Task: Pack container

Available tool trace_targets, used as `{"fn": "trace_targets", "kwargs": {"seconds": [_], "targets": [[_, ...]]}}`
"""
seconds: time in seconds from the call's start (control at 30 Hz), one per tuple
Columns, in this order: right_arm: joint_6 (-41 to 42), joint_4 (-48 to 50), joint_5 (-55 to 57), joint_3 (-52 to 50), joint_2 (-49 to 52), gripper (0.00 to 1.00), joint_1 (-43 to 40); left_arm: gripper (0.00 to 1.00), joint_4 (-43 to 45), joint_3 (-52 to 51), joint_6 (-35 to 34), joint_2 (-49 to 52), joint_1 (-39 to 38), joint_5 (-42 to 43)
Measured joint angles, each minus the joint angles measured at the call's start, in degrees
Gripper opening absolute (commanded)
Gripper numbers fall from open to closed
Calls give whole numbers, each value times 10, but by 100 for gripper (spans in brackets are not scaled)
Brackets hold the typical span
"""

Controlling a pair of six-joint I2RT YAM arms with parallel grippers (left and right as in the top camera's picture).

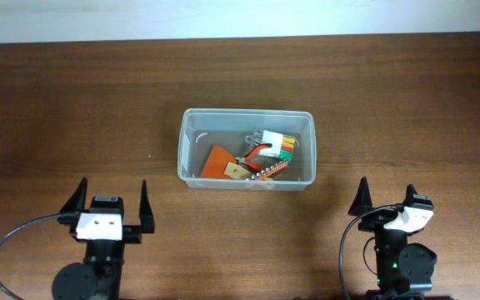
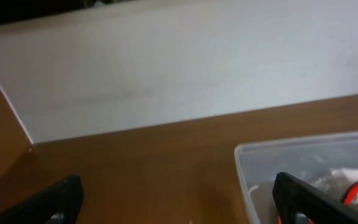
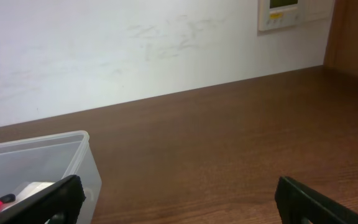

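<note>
container on table: orange tools inside | left jaws: spread | right jaws: spread

Dark brown wooden table, white wall, wall panel

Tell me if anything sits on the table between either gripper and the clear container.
Nothing visible does. Overhead, only bare table lies between the open left gripper and the container, and the same for the open right gripper. Both wrist views show bare wood up to its wall.
</note>
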Motion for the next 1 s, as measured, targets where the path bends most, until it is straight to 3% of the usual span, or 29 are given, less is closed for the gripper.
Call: {"fn": "trace_targets", "kwargs": {"seconds": [0.47, 1.0], "targets": [[0, 0, 0, 0, 0, 99, 0, 99, -13, -64, 0, -29, 62, 2], [0, 0, 0, 0, 0, 99, 0, 99, 24, -156, 0, -96, 66, 39]]}}
